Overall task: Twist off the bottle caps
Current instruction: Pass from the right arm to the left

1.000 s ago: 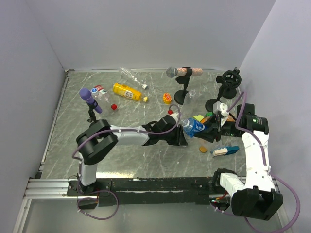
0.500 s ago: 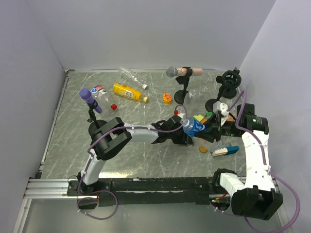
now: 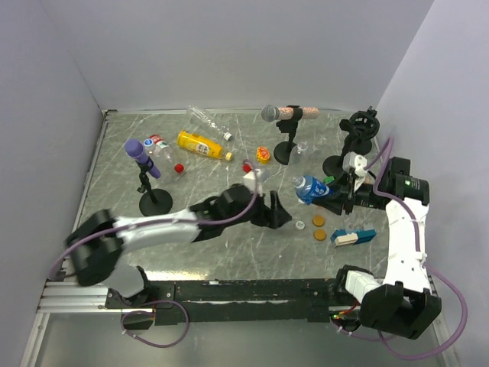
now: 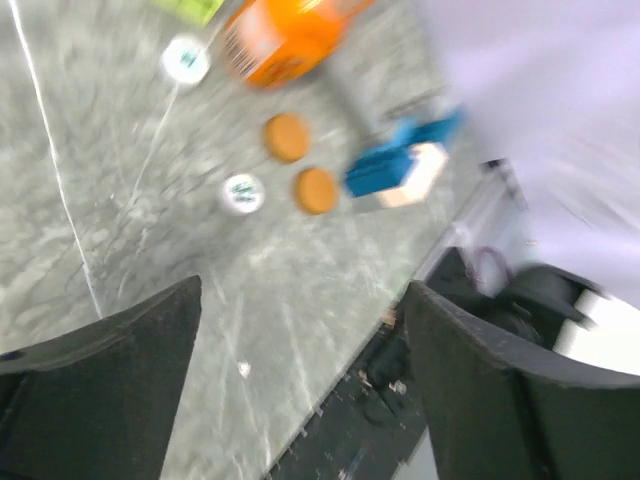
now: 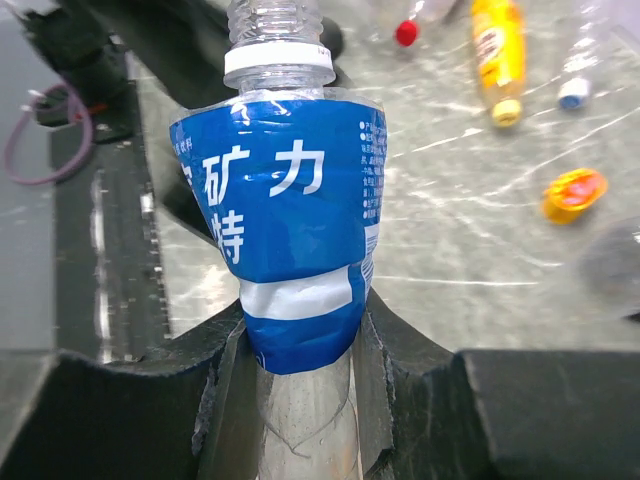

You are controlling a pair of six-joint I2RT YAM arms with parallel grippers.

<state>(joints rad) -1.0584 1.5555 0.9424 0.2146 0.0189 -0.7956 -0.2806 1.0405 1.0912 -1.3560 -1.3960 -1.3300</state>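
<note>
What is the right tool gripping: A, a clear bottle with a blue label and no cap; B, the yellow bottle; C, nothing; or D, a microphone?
A: in the right wrist view the right tool is clamped on the lower part of the blue-labelled bottle, and the bottle's threaded neck is bare, with no cap on it.

Overhead view: bright, even, diffuse light from above; shadows short and soft on the table [image 3: 107, 199]. My left arm [image 3: 153, 228] smears into blur. Left wrist view: blurred throughout, orange-brown caps [image 4: 287, 137] fuzzy, my left fingers [image 4: 95, 370] dark, underexposed. Right wrist view: blue-labelled bottle [image 5: 285, 230] sharp, background soft, pale glare on the table behind.
</note>
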